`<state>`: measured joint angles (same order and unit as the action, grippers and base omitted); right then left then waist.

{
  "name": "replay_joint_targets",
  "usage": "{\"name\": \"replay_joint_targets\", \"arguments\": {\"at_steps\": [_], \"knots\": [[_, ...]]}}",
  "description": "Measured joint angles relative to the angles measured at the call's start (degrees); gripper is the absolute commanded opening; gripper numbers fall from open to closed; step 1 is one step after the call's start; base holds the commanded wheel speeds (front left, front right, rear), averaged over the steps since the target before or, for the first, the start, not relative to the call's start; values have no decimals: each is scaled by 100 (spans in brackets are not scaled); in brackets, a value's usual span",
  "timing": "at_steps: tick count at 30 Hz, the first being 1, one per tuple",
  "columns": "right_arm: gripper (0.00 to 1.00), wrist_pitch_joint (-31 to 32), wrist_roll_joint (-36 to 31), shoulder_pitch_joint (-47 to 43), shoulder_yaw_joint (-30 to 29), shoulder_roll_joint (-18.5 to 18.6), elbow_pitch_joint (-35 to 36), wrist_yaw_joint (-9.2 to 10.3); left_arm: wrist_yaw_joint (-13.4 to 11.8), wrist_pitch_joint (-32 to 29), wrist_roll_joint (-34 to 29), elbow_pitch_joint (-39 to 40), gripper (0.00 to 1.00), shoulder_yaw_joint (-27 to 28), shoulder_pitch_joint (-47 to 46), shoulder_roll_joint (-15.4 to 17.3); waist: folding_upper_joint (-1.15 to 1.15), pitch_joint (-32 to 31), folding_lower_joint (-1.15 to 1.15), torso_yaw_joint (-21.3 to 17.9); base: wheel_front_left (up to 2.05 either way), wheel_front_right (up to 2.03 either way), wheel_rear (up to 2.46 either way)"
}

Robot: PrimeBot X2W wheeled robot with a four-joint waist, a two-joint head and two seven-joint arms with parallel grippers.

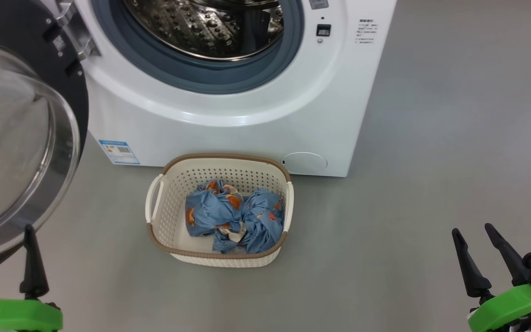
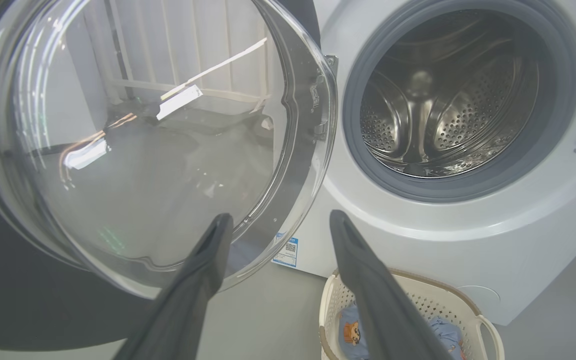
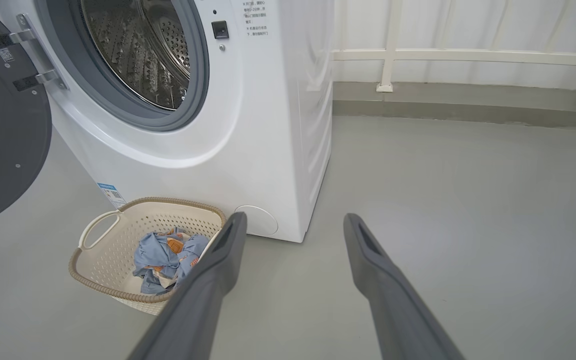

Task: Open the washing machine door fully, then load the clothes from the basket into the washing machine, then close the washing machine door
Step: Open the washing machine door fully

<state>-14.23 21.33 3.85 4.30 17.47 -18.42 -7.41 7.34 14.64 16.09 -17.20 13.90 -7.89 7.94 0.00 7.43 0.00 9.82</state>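
Door (image 1: 16,138) open. Left pincer (image 1: 8,233), right pincer (image 1: 471,228) both spread, empty. Risk: left close to door glass, swing could bump it. Clothes (image 1: 233,214) bunched; deep grab may hook basket (image 1: 221,258).

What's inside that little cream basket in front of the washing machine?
The cream-white perforated plastic basket with brown woven-look rim holds a crumpled heap of light blue clothes printed with orange-brown animals. Bare basket floor shows beside the heap; anything under it is covered.

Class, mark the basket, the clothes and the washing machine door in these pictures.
basket (image 1: 228,177), head view, perforated back wall.
clothes (image 1: 238,216), head view, middle of the heap.
washing machine door (image 2: 133,150), left wrist view, glass bowl.
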Motion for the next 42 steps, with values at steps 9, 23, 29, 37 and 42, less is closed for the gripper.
{"name": "replay_joint_targets", "arguments": {"at_steps": [9, 23, 29, 37, 42], "knots": [[100, -1, 0, -7, -21, -41, 13, 0, 0, 0, 198, 162, 100, -457, 211, 29, 0, -57, 0, -349, 0, 0, 0], [100, -1, 0, -26, -62, -64, 62, -1, 0, 0, 367, 320, 100, -980, 315, 57, 0, -106, 0, -778, 0, 0, 0], [100, -1, 0, -111, -89, -97, 70, 0, 0, 0, 400, 326, 100, -1154, 345, 57, 0, -122, 0, -918, 0, 0, 0], [100, -1, 0, -112, -119, -113, 71, 0, 0, 0, 489, 346, 100, -1262, 351, 49, 0, -146, 0, -1036, 0, 0, 0], [100, -1, 0, -112, -148, -132, 71, -1, 0, 0, 564, 405, 100, -1305, 356, 59, 0, -141, 0, -1067, 0, 0, 0]]}}
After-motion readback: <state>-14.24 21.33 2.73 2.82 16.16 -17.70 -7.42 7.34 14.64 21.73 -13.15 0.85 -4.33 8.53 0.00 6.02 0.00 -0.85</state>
